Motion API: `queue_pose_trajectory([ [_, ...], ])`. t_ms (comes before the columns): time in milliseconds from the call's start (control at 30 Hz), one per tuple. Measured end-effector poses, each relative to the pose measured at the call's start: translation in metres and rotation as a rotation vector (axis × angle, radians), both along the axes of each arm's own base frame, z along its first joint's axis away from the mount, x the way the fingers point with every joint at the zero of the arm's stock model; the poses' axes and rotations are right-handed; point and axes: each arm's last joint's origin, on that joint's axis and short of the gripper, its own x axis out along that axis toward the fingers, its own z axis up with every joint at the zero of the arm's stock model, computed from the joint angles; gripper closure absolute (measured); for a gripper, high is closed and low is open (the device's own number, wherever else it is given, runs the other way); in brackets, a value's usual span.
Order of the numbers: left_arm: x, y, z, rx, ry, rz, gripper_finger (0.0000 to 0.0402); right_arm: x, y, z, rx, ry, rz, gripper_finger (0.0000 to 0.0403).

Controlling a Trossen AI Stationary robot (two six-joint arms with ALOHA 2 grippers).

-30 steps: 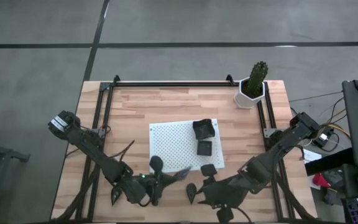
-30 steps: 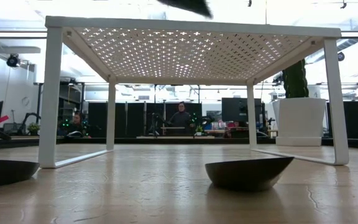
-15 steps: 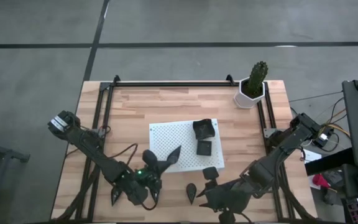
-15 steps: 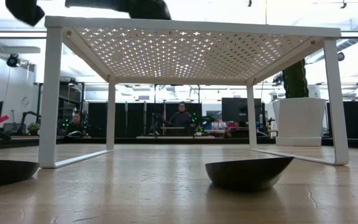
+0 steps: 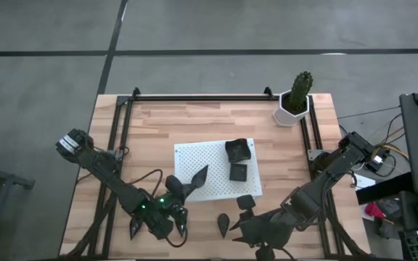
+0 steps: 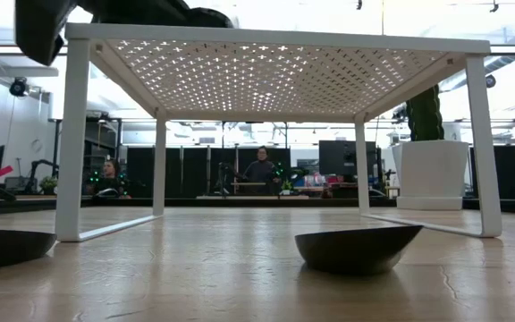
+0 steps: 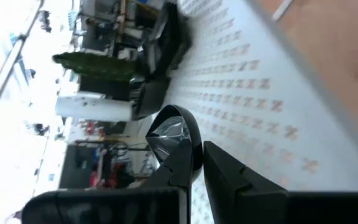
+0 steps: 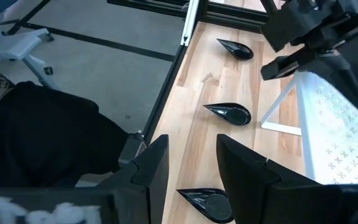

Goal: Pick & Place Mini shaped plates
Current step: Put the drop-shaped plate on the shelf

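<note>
Since a second ago the left gripper [image 5: 189, 183] has carried its small black teardrop-shaped plate [image 5: 197, 176] from the near edge of the white perforated rectangular board [image 5: 198, 161] up over the board's near left part, and the low view now shows the dark arm above the board's left corner. Its jaws are clenched on the rim of that plate, which the left wrist view shows as a glossy pointed dish [image 7: 174, 135] held above the perforated top, tilted, not resting on it.

On the board's right half sit two small black square plates with raised rims, a larger one [image 5: 237, 149] toward the far edge and a smaller one [image 5: 239, 172] nearer the front. A teardrop plate lies on the wooden surface [image 5: 158, 130] just off the board's near edge. Two more teardrop plates lie near the left arm at the near edge, one [image 5: 134, 228] left of the wrist and one [image 5: 181, 228] right of it.

The right gripper [image 5: 242, 230] hovers high at the near edge, jaws released and empty; its wrist view shows three teardrop plates on the wood ahead of it. A white hexagonal pot with a green cactus [image 5: 294, 100] stands at the far right corner
</note>
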Motion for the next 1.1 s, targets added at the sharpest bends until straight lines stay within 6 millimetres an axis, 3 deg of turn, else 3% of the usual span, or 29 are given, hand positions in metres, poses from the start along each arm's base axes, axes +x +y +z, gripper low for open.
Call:
queue_pose_trajectory([
  [333,-0.021,-0.022,0.004,0.057,-0.102,0.026,0.0369,-0.002,-0.001,-0.018,-0.003,0.054,-0.027,0.0271],
  [567,-0.033,-0.035,-0.002,-0.006,-0.137,-0.007,0.0369,-0.001,0.000,-0.018,0.011,0.039,-0.026,0.0271],
  [833,-0.032,-0.041,-0.022,0.103,-0.105,0.014,0.0369,0.000,0.000,-0.018,0.014,0.036,-0.026,0.0271],
  [1100,-0.031,-0.043,-0.027,0.033,-0.070,-0.023,0.0368,0.000,0.000,-0.018,0.014,0.036,-0.026,0.0271],
])
